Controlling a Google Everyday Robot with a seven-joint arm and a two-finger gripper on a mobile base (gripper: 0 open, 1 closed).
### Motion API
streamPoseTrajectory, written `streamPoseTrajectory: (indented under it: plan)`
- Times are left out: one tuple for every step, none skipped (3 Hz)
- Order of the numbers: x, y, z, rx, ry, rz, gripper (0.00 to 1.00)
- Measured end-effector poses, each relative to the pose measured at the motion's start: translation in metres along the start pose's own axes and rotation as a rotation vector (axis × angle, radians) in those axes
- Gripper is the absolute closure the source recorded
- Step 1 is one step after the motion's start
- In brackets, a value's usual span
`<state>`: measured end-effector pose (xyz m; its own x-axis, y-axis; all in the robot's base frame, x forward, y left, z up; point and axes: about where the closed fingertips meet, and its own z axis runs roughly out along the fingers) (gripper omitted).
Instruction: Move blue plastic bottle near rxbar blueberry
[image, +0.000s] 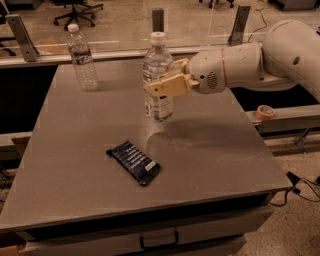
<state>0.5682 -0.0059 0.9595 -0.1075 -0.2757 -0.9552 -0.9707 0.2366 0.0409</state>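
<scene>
The blue plastic bottle (158, 75), clear with a white cap and a dark-blue-and-white label, is held upright near the middle of the grey table (65, 165). My gripper (167, 80) reaches in from the right on a white arm and is shut on the bottle's middle. The bottle's base is a little above the table surface. The rxbar blueberry (134, 162), a flat dark navy wrapper with white text, lies on the table in front of and slightly left of the bottle, less than half a bottle's height away.
A slimmer clear bottle with a thin reddish label (82, 58) stands at the table's back left. A glass barrier with metal posts (158, 19) runs along the back edge. A tape roll (265, 111) sits on a ledge to the right.
</scene>
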Motion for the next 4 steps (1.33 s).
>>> streamPoseTrajectory:
  plan:
    - [0.008,0.023,0.007,-0.039,-0.001,-0.023,1.00]
    - [0.023,0.028,0.008,-0.062,-0.027,-0.031,1.00]
    - [0.037,0.036,0.018,-0.113,-0.042,-0.013,0.83]
    - [0.048,0.046,0.027,-0.155,-0.050,0.002,0.60]
